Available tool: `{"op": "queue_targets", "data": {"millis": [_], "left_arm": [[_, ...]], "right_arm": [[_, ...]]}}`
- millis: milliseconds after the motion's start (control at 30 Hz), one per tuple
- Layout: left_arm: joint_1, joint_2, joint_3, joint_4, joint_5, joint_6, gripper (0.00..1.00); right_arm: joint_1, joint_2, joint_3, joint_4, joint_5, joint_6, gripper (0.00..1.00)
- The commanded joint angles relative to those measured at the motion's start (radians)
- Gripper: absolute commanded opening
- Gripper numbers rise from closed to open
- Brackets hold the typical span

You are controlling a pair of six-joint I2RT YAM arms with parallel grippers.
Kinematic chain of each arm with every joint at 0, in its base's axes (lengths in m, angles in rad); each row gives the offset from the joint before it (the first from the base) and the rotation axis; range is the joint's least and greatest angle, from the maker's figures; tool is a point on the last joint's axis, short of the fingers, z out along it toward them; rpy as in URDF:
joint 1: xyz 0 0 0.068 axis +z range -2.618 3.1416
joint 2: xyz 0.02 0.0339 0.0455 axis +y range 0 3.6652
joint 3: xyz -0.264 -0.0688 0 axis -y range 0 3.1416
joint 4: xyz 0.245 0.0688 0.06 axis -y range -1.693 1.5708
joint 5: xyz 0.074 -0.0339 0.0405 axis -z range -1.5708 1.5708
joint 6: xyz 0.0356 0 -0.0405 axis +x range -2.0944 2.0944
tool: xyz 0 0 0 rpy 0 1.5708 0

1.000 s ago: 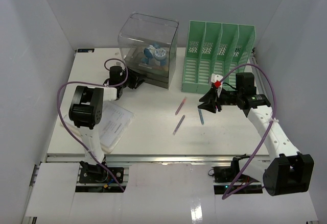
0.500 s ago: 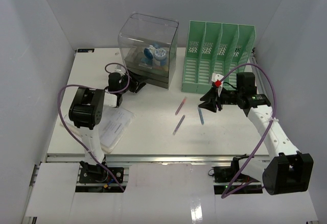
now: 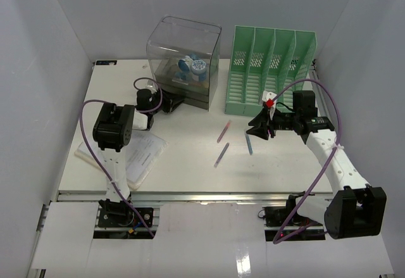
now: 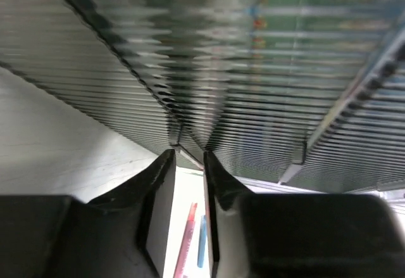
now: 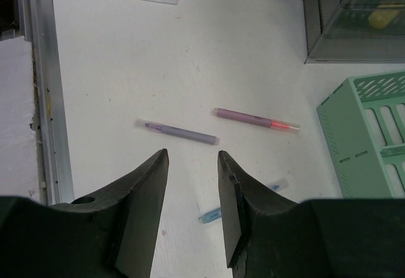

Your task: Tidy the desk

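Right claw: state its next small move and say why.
Probably lower the right claw onto the blue pen, the closest thing below it. The claw hangs open and empty, and that pen lies loose on the desk.

Left arm only. Its elbow block [image 3: 114, 126] now sits further right and further up the desk [image 3: 190, 170] than a second ago, nearer the clear drawer box [image 3: 183, 56]. The lower link, which leaned out to the left before, now rises almost straight from the base. The left gripper [image 3: 169, 103] has edged slightly right along the box's lower front. The purple cable [image 3: 83, 129] loop has drawn in and is narrower. More of the paper stack [image 3: 144, 154] shows to the left of the arm.
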Motion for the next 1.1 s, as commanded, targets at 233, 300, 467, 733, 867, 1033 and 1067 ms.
{"op": "queue_targets", "data": {"millis": [233, 300, 467, 733, 867, 1033, 1067], "left_arm": [[0.024, -0.006, -0.069, 0.165, 0.013, -0.048, 0.0], [0.026, -0.04, -0.134, 0.206, 0.027, -0.041, 0.0], [0.029, -0.152, -0.327, 0.296, 0.04, 0.007, 0.0], [0.038, -0.269, -0.452, 0.253, 0.049, 0.05, 0.51], [0.046, -0.348, -0.468, 0.18, 0.046, 0.122, 0.8], [0.063, -0.547, -0.568, 0.021, -0.008, 0.27, 0.86], [0.063, -0.596, -0.592, -0.05, -0.042, 0.326, 0.87]], "right_arm": [[-0.006, 0.019, -0.014, 0.016, -0.008, 0.005, 0.46], [-0.006, 0.026, -0.015, 0.016, -0.006, 0.006, 0.48], [-0.006, 0.045, -0.023, 0.015, 0.012, 0.006, 0.51], [-0.002, 0.092, -0.022, 0.007, 0.092, 0.016, 0.58], [-0.002, 0.1, -0.018, -0.007, 0.134, 0.016, 0.59], [-0.002, 0.097, -0.024, 0.009, 0.19, 0.026, 0.64], [-0.002, 0.097, -0.024, 0.009, 0.197, 0.025, 0.64]]}}
